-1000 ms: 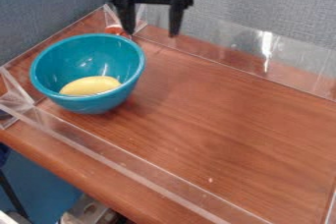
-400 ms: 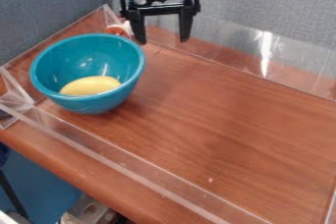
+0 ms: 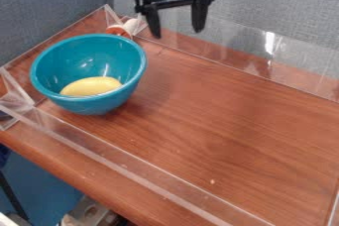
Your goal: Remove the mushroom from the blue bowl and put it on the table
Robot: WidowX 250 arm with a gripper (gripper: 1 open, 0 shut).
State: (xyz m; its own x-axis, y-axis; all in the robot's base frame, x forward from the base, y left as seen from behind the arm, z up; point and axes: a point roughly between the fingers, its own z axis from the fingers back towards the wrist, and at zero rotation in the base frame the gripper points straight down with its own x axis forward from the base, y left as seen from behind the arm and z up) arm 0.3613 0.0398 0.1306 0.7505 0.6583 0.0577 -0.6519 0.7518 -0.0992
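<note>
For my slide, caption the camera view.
Open gripper above the table, away from the blue bowl holding the mushroom.

No lettering, labels, brand marks, numbers or signs can be read anywhere in this view: none on the blue bowl (image 3: 87,73), none on the wood-grain counter (image 3: 212,121) or its clear acrylic walls (image 3: 252,44), and none on the dark tool (image 3: 176,16) above.
</note>
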